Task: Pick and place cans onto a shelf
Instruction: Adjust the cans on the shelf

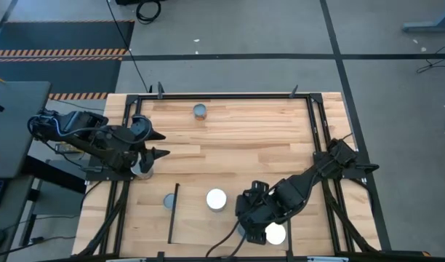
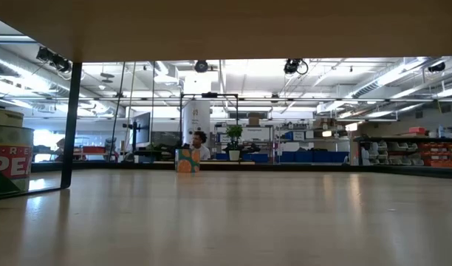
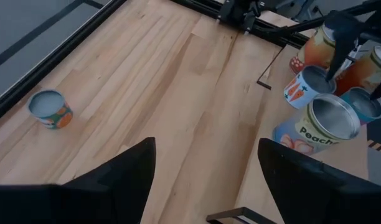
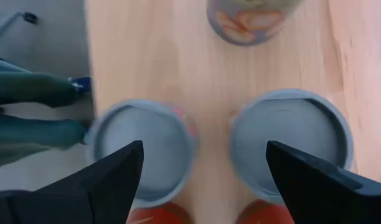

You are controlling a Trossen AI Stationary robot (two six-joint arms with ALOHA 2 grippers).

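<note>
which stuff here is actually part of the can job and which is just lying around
Part of the job:
- lone can at the table's far edge
- white-topped can on the shelf
- grey can just outside the shelf's black bar
- left hand, open
- right hand, open over cans on the shelf

Just lying about:
- cable loop on the floor
- potted plant in the room behind

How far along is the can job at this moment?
Done: several cans stand clustered on the shelf, below the open, empty right gripper. In hand: nothing; the left gripper is open too. Left: at least a lone can at the table's far edge and a second can beside the shelf's bar.
</note>
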